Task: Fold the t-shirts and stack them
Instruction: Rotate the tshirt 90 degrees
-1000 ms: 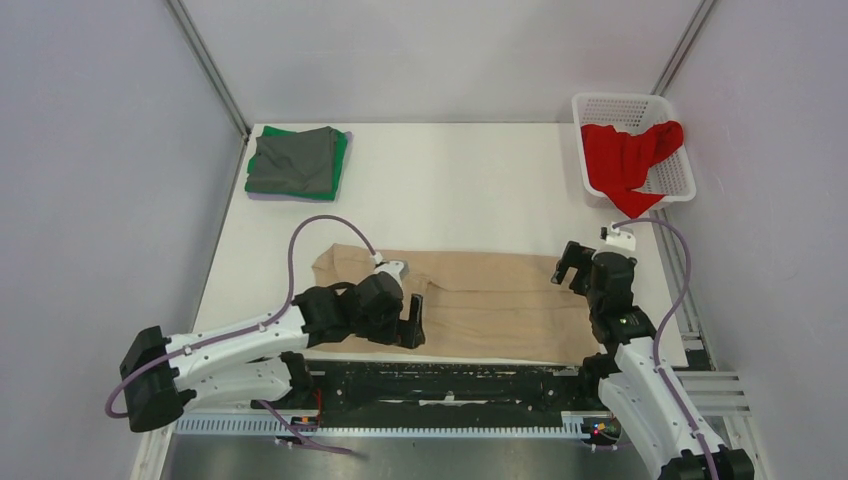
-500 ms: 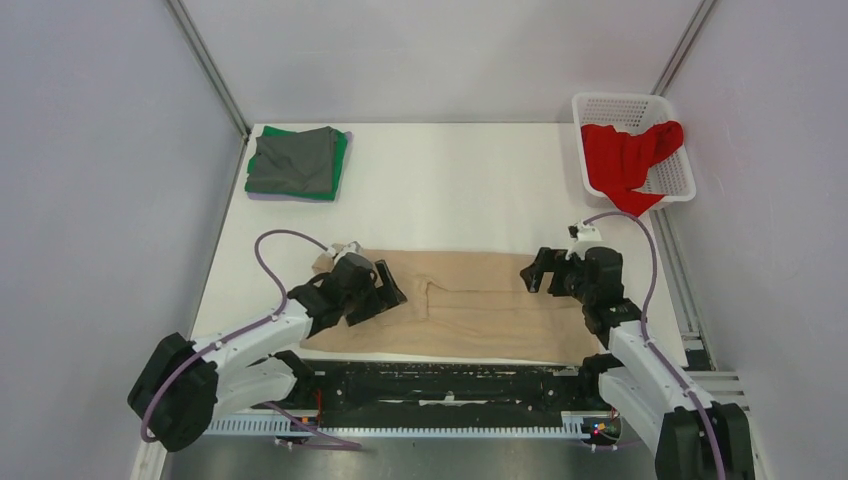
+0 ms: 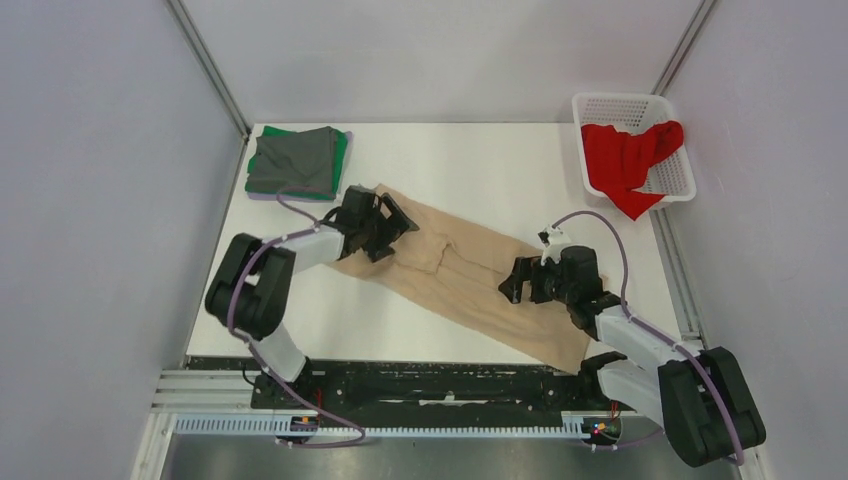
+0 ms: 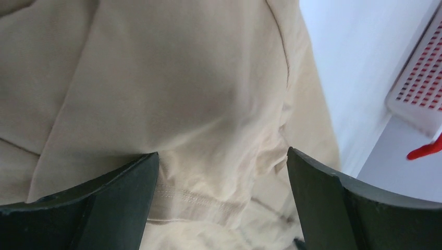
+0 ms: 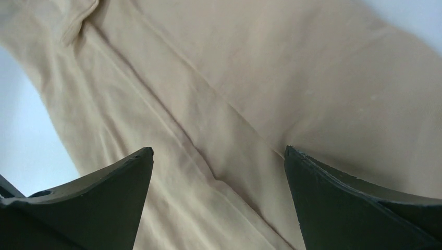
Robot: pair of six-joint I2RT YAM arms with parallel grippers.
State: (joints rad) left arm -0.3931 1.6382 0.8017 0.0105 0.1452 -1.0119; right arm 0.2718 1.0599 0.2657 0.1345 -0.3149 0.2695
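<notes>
The beige t-shirt (image 3: 465, 275), folded into a long strip, lies diagonally from near the stack at far left to the near right edge. My left gripper (image 3: 392, 225) is open and rests on its far left end; cloth with a stitched hem fills the space between the jaws (image 4: 223, 156). My right gripper (image 3: 512, 282) is open over the strip's lower half, with its jaws wide apart above the cloth (image 5: 219, 151). A dark grey shirt (image 3: 295, 158) tops a folded stack over green and lavender ones. The red t-shirt (image 3: 628, 160) hangs out of the basket.
The white lattice basket (image 3: 612, 105) stands at the far right corner; it also shows in the left wrist view (image 4: 417, 88). Grey walls close in the table on the left, back and right. The rail with the arm bases (image 3: 440, 385) runs along the near edge.
The beige strip has swung from lying level to a diagonal, its left end pushed far toward the stack under my left gripper. My right gripper has moved left and slightly nearer.
</notes>
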